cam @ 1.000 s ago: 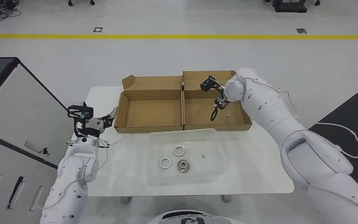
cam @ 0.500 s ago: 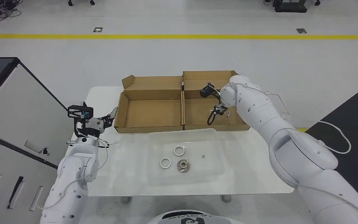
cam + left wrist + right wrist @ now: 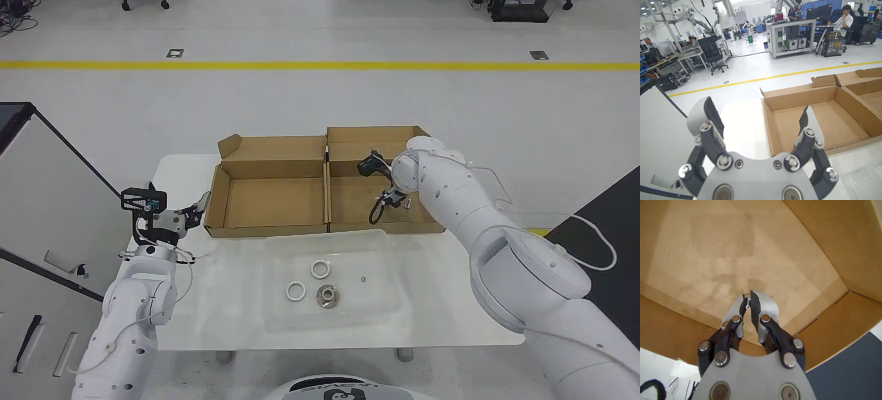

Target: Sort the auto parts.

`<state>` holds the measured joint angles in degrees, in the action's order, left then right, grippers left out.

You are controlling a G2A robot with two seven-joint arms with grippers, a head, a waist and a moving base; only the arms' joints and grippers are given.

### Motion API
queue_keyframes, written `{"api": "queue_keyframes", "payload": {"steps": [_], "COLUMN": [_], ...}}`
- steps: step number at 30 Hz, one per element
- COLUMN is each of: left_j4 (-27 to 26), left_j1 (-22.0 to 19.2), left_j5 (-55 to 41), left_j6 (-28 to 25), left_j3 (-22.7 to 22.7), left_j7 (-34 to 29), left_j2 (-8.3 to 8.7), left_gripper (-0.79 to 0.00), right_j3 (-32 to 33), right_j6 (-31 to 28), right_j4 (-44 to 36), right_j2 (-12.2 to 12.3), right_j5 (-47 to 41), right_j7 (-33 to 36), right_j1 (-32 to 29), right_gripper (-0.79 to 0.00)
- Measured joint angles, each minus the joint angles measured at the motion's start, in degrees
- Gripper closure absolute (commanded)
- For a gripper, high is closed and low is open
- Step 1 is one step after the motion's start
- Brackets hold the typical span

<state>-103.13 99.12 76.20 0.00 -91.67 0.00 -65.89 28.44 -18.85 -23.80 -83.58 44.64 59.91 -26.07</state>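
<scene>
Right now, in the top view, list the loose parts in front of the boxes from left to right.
White ring → metal flanged part → tiny pale part. The second white ring lies just beyond the metal flanged part and overlaps it across the picture, so it is left out.

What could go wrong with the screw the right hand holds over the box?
The screw is pinched only at the tips of the right hand, so it may slip or twist out early. Let go from above the floor of the right box, it could bounce or roll, though the walls should contain it. The hand hangs close to the box's front wall, so pulling out might nudge the box.
</scene>
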Motion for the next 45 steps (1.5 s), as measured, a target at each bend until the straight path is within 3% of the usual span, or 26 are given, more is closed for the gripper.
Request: {"api": "queue_keyframes", "payload": {"steps": [5,10,11,17,24,33,38,45], "left_j4": [0.0,0.0,0.0,0.0,0.0,0.0,0.0,0.0], "left_j1": [0.0,0.0,0.0,0.0,0.0,0.0,0.0,0.0], "left_j5": [0.0,0.0,0.0,0.0,0.0,0.0,0.0,0.0], "left_j6": [0.0,0.0,0.0,0.0,0.0,0.0,0.0,0.0], "left_j3": [0.0,0.0,0.0,0.0,0.0,0.0,0.0,0.0], "left_j7": [0.0,0.0,0.0,0.0,0.0,0.0,0.0,0.0], "left_j2": [0.0,0.0,0.0,0.0,0.0,0.0,0.0,0.0], "left_gripper": [-0.785,-0.785,-0.785,-0.785,-0.785,-0.785,-0.785,-0.785], "right_j3": [0.2,0.7,0.8,1.8,4.5,11.4,14.1,14.0], "right_j6": [-1.0,-2.1,-2.2,-4.6,-10.5,-19.7,-18.1,-18.1], "right_j4": [1.3,1.8,1.8,0.9,-4.6,-24.6,-38.7,-37.7], "right_j2": [-0.5,-0.7,-0.7,0.0,2.4,8.7,12.5,12.4], "right_j5": [0.1,0.3,0.3,0.9,0.7,-1.2,-1.3,-1.3], "right_j7": [-1.0,-2.1,-2.2,-3.3,-3.0,4.0,7.5,7.4], "right_j1": [0.7,1.7,1.9,3.7,5.4,0.3,-5.3,-5.1], "right_gripper": [-0.471,-0.767,-0.785,-0.785,-0.785,-0.785,-0.785,-0.785]}}
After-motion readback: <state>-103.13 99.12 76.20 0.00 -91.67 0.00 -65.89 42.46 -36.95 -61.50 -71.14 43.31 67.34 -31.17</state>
